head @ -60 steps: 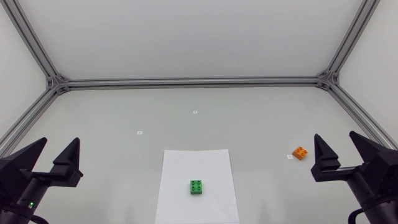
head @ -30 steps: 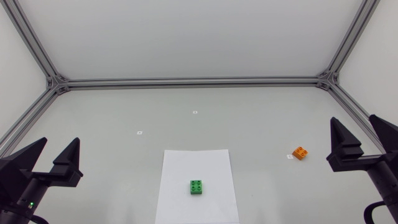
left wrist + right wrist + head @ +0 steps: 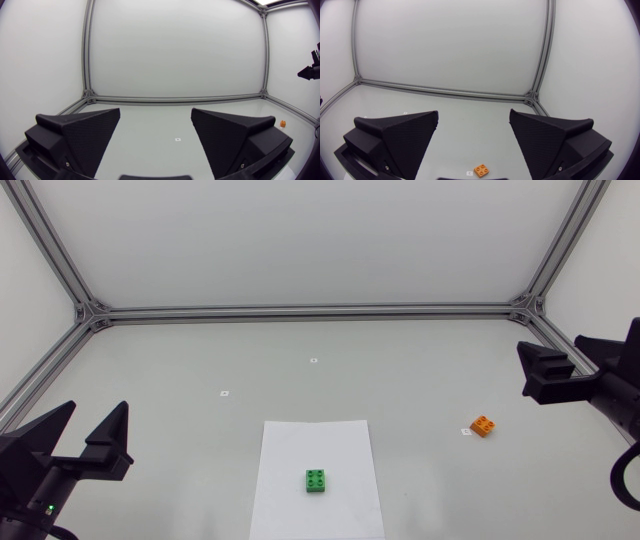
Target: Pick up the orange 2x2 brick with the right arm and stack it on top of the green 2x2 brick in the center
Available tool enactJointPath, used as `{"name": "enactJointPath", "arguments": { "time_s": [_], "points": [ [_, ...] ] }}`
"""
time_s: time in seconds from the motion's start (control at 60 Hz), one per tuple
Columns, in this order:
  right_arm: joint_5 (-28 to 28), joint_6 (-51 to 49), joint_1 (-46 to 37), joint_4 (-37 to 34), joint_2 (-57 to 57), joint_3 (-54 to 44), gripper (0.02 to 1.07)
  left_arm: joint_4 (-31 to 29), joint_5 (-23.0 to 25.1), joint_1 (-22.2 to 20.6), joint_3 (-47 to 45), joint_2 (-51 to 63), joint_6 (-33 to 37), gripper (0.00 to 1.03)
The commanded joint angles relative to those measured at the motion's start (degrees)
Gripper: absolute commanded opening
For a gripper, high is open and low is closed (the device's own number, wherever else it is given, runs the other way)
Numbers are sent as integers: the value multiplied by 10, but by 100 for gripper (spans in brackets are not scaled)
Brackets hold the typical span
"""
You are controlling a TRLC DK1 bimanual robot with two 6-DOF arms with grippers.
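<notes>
Orange 2x2 brick sits studs-up on the grey tabletop toward its right side, just beside a small white marker and well apart from the green 2x2 brick. The green brick rests studs-up on a white sheet of paper at the near centre. The right end effector hangs near the right edge, apart from the orange brick, its two wedge fingers spread wide and holding nothing. In the right wrist view the orange brick lies on the tabletop ahead of that end effector, in line with the gap between its fingers. The left end effector is at the near left corner, fingers likewise wide apart and empty, well apart from both bricks
</notes>
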Motion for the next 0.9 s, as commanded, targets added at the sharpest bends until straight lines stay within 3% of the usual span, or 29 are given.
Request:
{"name": "enactJointPath", "arguments": {
  "time_s": [0.0, 0.317, 0.483, 0.7, 0.883],
  "points": [
    [-15, 11, -16, -23, 55, 36, 103, -8, 2, 1, -23, -5, 7, 99],
    [-26, 4, -51, -146, 230, 160, 103, -8, 2, 1, -23, -5, 7, 99],
    [-71, -49, -85, -193, 296, 203, 103, -8, 2, 1, -23, -5, 7, 99],
    [-70, -119, -90, -278, 398, 266, 103, -9, 2, 1, -23, -5, 7, 99],
    [-70, -165, -94, -307, 484, 297, 102, -9, 2, 1, -23, -5, 7, 99]
  ]
}}
